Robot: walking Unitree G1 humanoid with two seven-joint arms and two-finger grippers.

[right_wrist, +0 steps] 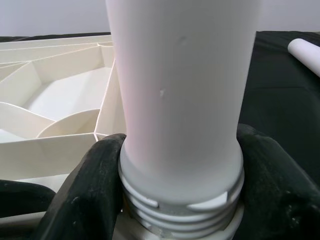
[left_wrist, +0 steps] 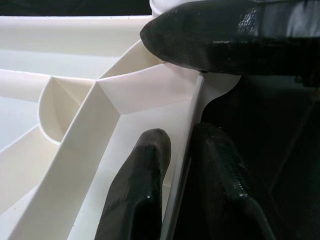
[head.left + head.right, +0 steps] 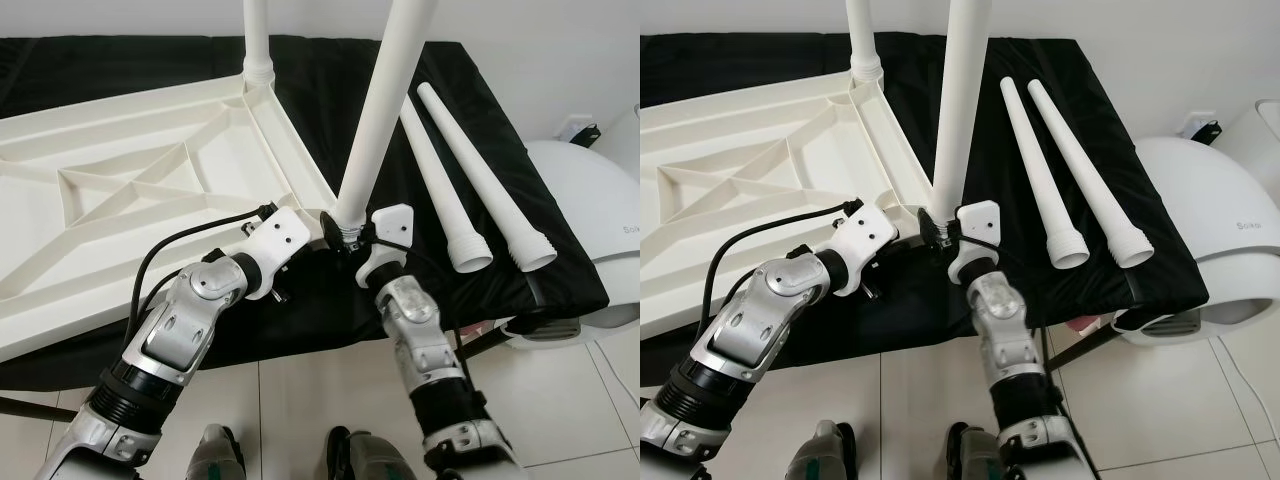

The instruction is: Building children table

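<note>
Nearest the robot, the right gripper (image 3: 352, 238) is closed around the threaded base of a white leg (image 3: 385, 100), which is held upright over the near corner socket of the upturned white tabletop (image 3: 120, 190). In the right wrist view the threads are seen just above the socket, not fully seated. Beside it, the left gripper (image 3: 318, 226) is pinched narrow on the tabletop's thin rim, one finger (image 2: 137, 190) inside and one outside. The step is judged best done by keeping the leg plumb while it is turned, with the rim held firm so the top is not dragged across the black-covered table (image 3: 480, 120). Cross-threading is the likely fault. Farther off, two spare legs (image 3: 470, 170) lie side by side, and one fitted leg (image 3: 257, 40) stands at the far corner.
</note>
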